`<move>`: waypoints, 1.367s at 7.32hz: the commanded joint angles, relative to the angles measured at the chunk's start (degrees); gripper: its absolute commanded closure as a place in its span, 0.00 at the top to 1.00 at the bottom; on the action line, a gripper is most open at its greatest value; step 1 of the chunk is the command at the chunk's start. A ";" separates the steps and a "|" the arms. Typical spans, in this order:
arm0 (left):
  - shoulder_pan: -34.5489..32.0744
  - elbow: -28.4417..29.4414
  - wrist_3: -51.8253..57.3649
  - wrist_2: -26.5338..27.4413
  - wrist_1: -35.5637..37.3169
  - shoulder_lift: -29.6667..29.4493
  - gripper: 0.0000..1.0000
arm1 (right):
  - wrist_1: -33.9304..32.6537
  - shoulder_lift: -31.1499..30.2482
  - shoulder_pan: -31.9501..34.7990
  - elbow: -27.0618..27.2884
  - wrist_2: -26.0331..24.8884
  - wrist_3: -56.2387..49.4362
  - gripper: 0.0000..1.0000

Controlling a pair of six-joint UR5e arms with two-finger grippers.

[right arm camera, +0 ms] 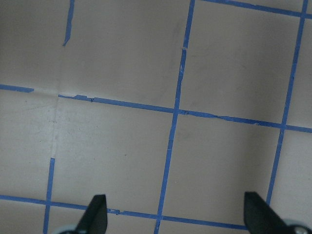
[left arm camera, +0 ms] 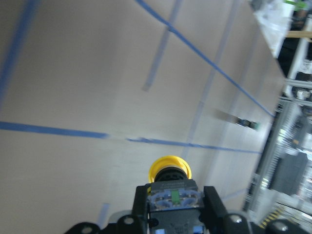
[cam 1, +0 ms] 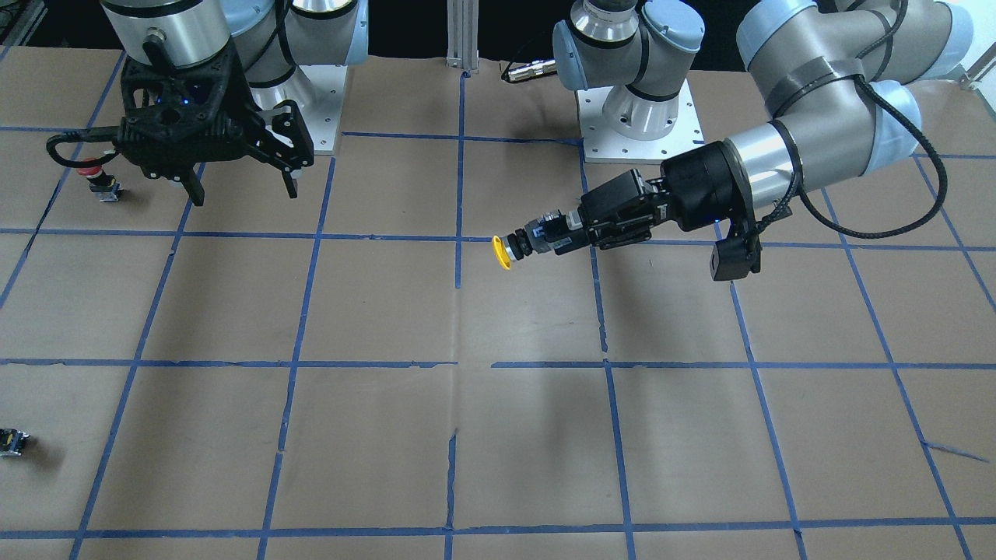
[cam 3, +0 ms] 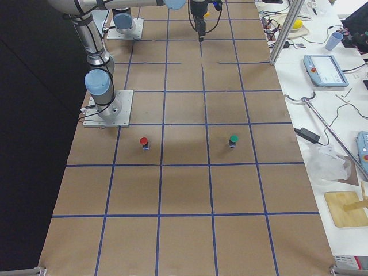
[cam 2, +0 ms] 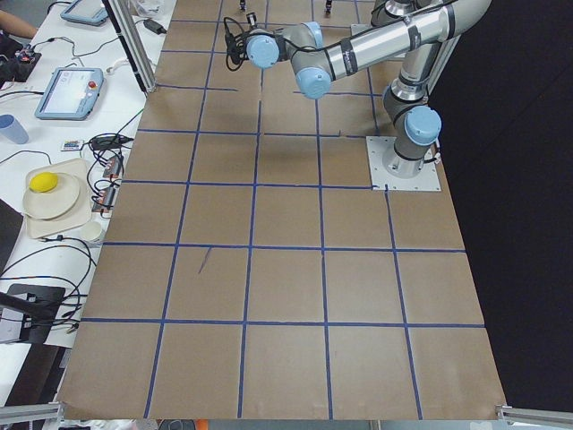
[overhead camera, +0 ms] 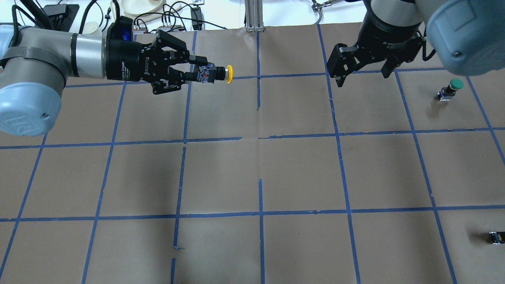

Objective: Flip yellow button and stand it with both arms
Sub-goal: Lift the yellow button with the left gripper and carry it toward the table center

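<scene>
Yellow shows up right away: the yellow button (cam 1: 523, 243) is up in the air over the counter (cam 1: 373, 311), close to the middle blue tape line on the robot's side. It lies sideways. Its round cap points away from the left arm (cam 1: 817, 132) and toward the side where the right arm (cam 1: 179, 31) is. The left gripper (cam 1: 556, 233) reaches out flat, and its fingers are clenched on the blocky base of the button, one finger on each side. From the left wrist camera I see the base squeezed between the two fingers, with the yellow cap sticking out past it. The right gripper (cam 1: 243, 193) hangs over the counter with its tips pointing down. Its fingers are spread wide and released, and I see only brown paper and blue tape between them in the right wrist camera. It is well apart from the yellow button. A red button (cam 1: 97, 175) stands on the counter near the right gripper but not touching it, and a black cable crosses in front of it. A green button (overhead camera: 451, 88) stands on the same side of the counter.
</scene>
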 commanded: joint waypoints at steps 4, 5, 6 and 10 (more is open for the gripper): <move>-2.50 -1.87 -7.96 -16.60 1.60 3.76 0.15 | 17.81 -3.94 -30.05 0.46 33.40 -10.12 1.00; -2.59 -2.13 -7.97 -18.72 1.60 4.02 0.15 | 25.87 -3.94 -35.60 1.24 43.15 -15.02 1.00; -2.77 -2.14 -7.88 -18.91 1.95 4.11 0.14 | 32.48 -4.03 -37.13 2.56 49.34 -17.76 1.00; -5.85 -2.75 -7.97 -20.23 2.92 4.20 0.13 | 49.48 -5.96 -31.55 9.24 72.57 -30.45 1.00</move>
